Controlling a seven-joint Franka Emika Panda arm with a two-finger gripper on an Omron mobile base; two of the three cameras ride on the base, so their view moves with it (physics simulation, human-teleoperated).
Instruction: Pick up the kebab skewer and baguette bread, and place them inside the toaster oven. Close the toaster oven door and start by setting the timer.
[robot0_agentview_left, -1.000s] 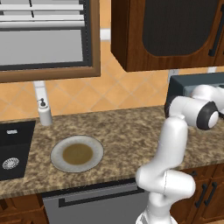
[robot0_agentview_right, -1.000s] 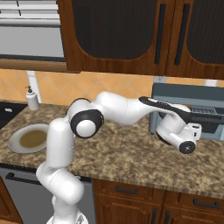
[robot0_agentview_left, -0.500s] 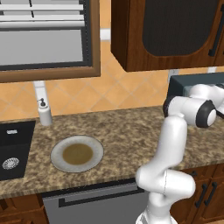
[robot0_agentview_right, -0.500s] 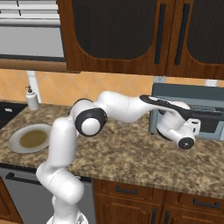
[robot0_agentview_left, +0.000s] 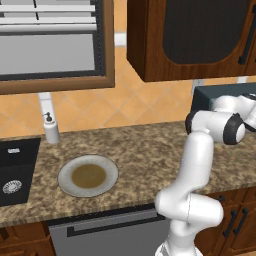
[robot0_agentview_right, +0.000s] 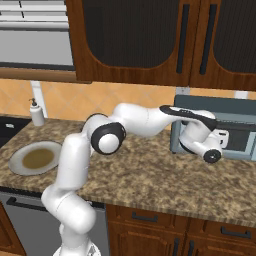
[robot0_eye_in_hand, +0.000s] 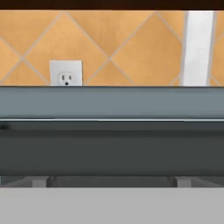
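The grey-blue toaster oven (robot0_agentview_right: 235, 107) stands on the counter at the right, against the tiled wall; it also shows at the right edge as the toaster oven (robot0_agentview_left: 215, 94). My gripper (robot0_agentview_right: 219, 137) hovers close in front of the toaster oven door (robot0_agentview_right: 240, 141), open and holding nothing. In the hand view the oven's top edge (robot0_eye_in_hand: 112, 103) runs across the middle, with my fingertips (robot0_eye_in_hand: 39, 181) low and wide apart. Whether the door is fully shut I cannot tell. The kebab skewer and the baguette bread are out of view.
A round plate (robot0_agentview_left: 64, 176) with a brown centre lies on the granite counter at the left. Behind it stands a soap dispenser (robot0_agentview_left: 50, 129), with a dark sink (robot0_agentview_left: 12, 170) further left. Dark wood cabinets (robot0_agentview_right: 150, 40) hang above the oven. A wall outlet (robot0_eye_in_hand: 65, 73) sits behind it.
My hand has risen a little in front of the toaster oven. The jaws stay wide apart, and the oven door has swung up towards shut.
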